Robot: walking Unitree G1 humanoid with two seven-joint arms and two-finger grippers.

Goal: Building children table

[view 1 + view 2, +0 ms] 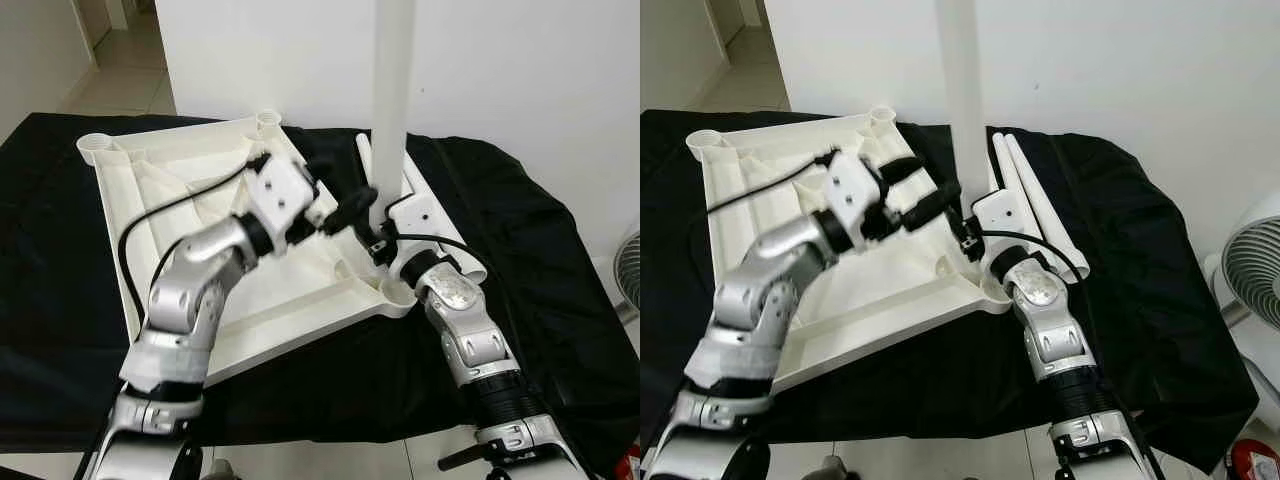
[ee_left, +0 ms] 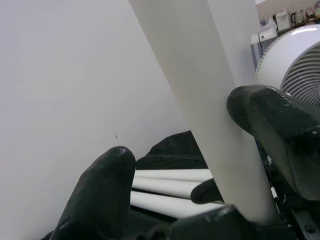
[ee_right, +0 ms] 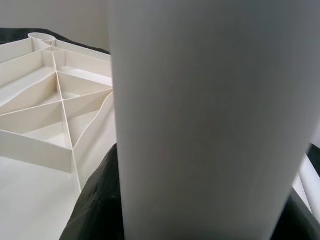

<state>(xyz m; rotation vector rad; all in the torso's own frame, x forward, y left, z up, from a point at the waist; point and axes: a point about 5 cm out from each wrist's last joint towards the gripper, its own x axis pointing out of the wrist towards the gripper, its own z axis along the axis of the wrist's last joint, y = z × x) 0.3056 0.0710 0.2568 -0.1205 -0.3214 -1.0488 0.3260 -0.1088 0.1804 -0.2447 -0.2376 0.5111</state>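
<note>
There, on a black cloth (image 1: 560, 260) draped over the work surface, lay the white plastic tabletop (image 1: 150, 200) upside down, its underside a grid of thin moulded ribs with round sockets at the corners. A smooth, matte white tubular leg (image 1: 392, 90) stood upright near the tabletop's corner closest to the right arm, rising out of the top of the head views. The right gripper (image 1: 375, 235) met the leg low down, just above that corner; in its wrist view the tube sat pressed close against a glossy black finger (image 3: 95, 210), and the fingers seemed closed around the leg. The left gripper (image 1: 352, 212) reached across the ribbed underside to the same leg from the other side; its rounded black fingers (image 2: 280, 130) were spread, one touching the tube and the other standing clear of it, so nothing was gripped. Three more white tubular legs (image 1: 1040, 205) lay side by side on the cloth just beyond the tabletop. A white fan (image 1: 1250, 270) with a slatted grille stood off to the right.
</note>
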